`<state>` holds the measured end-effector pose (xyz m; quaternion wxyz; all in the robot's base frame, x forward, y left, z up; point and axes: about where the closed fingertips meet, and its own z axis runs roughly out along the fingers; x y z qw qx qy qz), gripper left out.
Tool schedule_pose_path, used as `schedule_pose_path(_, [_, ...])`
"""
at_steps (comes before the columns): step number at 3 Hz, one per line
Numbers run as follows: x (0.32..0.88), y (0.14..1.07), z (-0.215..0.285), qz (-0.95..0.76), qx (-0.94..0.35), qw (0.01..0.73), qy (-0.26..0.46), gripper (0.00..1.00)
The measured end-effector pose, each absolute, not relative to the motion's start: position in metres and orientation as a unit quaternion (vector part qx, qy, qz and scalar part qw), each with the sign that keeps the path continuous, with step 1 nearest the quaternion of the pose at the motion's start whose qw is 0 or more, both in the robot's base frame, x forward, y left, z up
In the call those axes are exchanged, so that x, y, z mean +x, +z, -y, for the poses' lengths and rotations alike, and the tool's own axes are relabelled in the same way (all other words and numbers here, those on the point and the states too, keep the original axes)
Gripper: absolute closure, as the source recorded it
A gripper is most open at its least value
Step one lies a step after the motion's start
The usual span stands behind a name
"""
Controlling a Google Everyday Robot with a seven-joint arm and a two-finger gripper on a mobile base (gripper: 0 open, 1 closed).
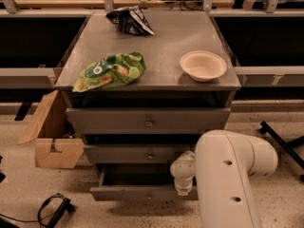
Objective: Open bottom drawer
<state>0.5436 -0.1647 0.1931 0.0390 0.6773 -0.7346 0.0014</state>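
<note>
Cardboard box (pixel 52 141) sits left of the cabinet (pixel 156 37). Bottom drawer (pixel 133 193), lowest in the cabinet, stands partly out, so the pull looks underway. Gripper (pixel 183 186) is at the cabinet's lower right, against that drawer front; its grip cannot be told. Next move: draw straight away from the cabinet.

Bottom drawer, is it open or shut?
Open: bottom drawer front sticks out, dark gap behind. End effector sits at its front right.
</note>
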Motion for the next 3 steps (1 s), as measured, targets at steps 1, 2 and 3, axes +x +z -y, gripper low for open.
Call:
schedule_pose_path(1, [0.542, 0.197, 0.164, 0.736, 0.676, 0.044, -0.004, 1.0])
schedule_pose_path(2, [0.534, 0.2, 0.163, 0.736, 0.675, 0.052, -0.012, 1.0])
schedule_pose_path(3, [0.518, 0.196, 0.163, 0.734, 0.676, 0.066, -0.03, 0.83])
